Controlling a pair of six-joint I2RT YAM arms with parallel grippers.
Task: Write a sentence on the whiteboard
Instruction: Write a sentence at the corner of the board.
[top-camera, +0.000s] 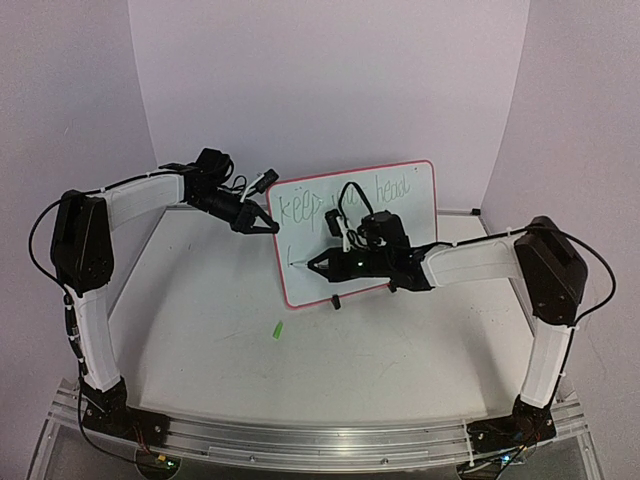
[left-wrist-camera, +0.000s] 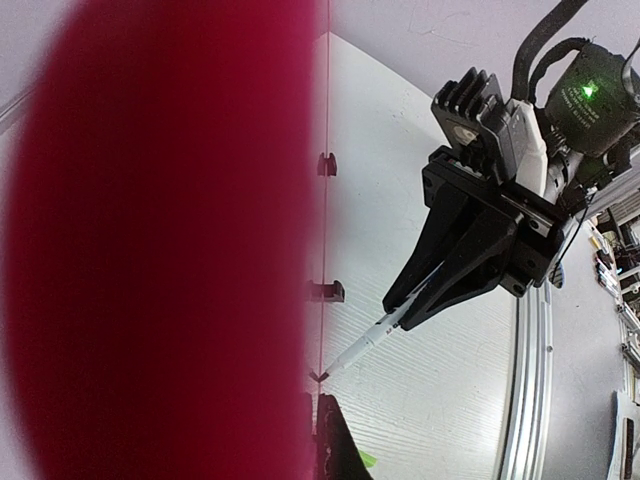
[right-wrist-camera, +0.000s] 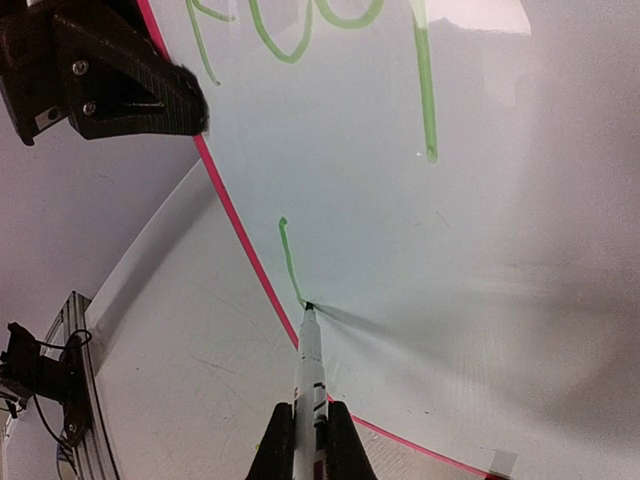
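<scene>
Two sets of robot fingers meet at a whiteboard (top-camera: 415, 205) standing upright toward the back of the desk (top-camera: 200, 320). The left fingers (top-camera: 266, 223) are closed on the board's upper left edge, pinching the red-pink rim. The right fingers (top-camera: 320, 265) are clamped tight around a marker (right-wrist-camera: 309, 365). Its tip touches the white face low on the left side, at the foot of a short green stroke just inside the rim. Green handwriting runs along the top of the board. A small green piece (top-camera: 277, 330) lies on the desk in front.
</scene>
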